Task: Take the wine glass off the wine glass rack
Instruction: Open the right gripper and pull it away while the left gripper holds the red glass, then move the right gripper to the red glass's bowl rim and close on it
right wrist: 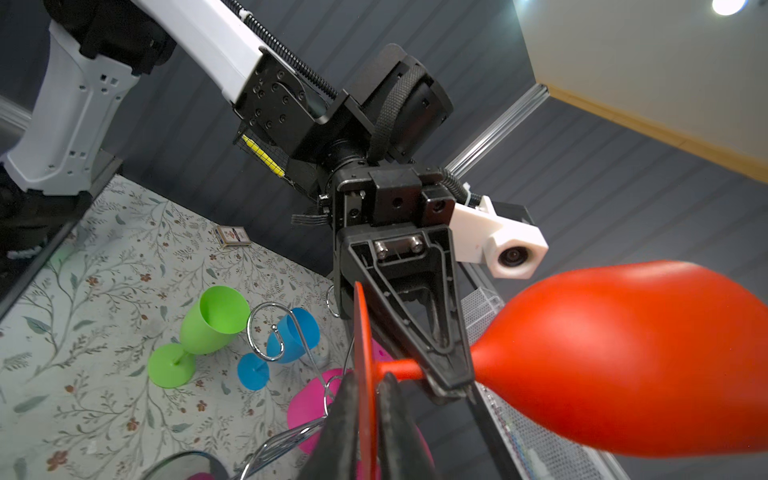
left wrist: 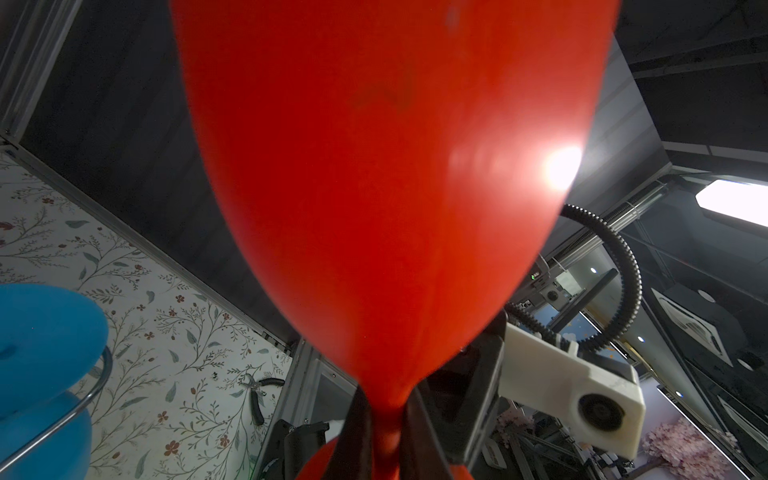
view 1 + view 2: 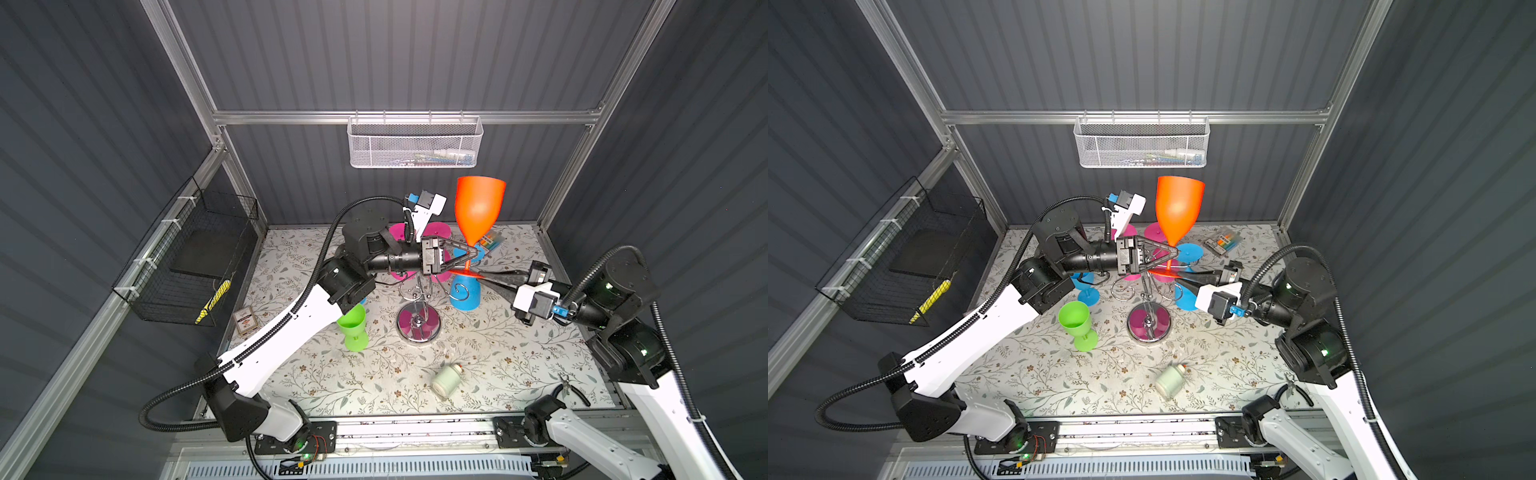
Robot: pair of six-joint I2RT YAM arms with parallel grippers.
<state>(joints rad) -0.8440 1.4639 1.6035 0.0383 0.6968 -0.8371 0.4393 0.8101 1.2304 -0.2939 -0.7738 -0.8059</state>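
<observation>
Left gripper (image 3: pixel 471 250) pinches the wine glass (image 3: pixel 478 208) stem, bowl hogging that wrist view. Right gripper (image 1: pixel 369 382) straddles the foot, grip unclear.

Arms (image 3: pixel 286 332) white-shelled with black joints — ribbed black cables (image 2: pixel 629 266), white camera housings (image 3: pixel 432 205).

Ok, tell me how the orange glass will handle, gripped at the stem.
Probably top-heavy: the orange glass carries its big bowl above the fingers of the left gripper, so it may pivot. Opaque plastic look: likely light, not brittle. Thin smooth stem could slip.
</observation>
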